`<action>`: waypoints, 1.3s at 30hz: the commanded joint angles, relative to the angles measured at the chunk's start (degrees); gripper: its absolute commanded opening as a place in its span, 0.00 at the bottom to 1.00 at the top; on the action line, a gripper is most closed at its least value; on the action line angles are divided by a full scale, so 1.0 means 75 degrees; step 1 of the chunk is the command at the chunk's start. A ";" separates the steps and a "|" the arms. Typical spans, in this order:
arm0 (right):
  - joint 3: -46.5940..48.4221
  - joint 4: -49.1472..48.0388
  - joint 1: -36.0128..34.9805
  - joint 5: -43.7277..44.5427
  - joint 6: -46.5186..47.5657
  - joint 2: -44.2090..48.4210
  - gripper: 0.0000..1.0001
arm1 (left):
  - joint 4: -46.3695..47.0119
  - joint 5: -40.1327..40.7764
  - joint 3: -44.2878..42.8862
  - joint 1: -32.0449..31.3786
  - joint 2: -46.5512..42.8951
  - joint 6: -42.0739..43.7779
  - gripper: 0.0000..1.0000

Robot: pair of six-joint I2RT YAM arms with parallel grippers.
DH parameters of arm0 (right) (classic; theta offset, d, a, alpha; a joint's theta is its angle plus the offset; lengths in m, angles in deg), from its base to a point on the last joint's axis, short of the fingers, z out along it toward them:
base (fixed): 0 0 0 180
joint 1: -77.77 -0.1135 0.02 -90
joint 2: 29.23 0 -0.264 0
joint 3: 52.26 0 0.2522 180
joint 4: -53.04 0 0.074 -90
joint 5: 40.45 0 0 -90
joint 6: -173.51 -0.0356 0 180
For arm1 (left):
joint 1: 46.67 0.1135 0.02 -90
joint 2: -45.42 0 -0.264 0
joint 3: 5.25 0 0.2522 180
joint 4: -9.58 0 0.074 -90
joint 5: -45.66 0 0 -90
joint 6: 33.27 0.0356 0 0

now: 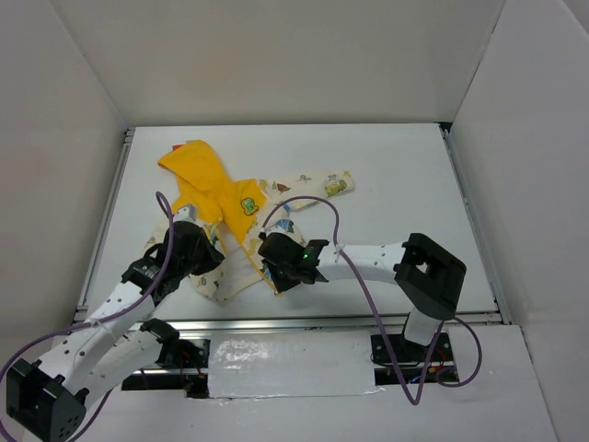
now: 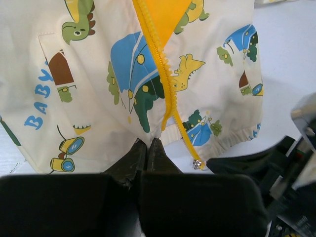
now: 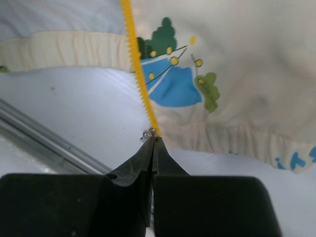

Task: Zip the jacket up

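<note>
Lying on the white table (image 1: pixel 386 184), 1 jacket (image 1: pixel 225 198) was spread with its yellow hood (image 1: pixel 189 166) at the far left, 1 sleeve (image 1: pixel 322 184) reaching right, and its hem toward the 2 arms. The grippers were apart, the left one raised farther up the jacket, the right one low at that hem. The left gripper (image 2: pixel 147 145) was clenched, its 2 fingers pinching the cream cloth just left of the zipper (image 2: pixel 164 74). The right gripper (image 3: pixel 153 140) was likewise closed, nipping the zipper's bottom end, where 1 small metal piece (image 2: pixel 197 164) showed at the tips. 2 yellow rows of teeth ran up the dinosaur-printed front, with yellow lining showing beside them near the top.
</note>
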 commanded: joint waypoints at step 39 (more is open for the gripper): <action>0.0090 0.0045 -0.0303 0.1067 0.0850 0.0290 0.37 | 0.0258 0.0131 0.0089 0.0082 0.0198 0.0054 0.00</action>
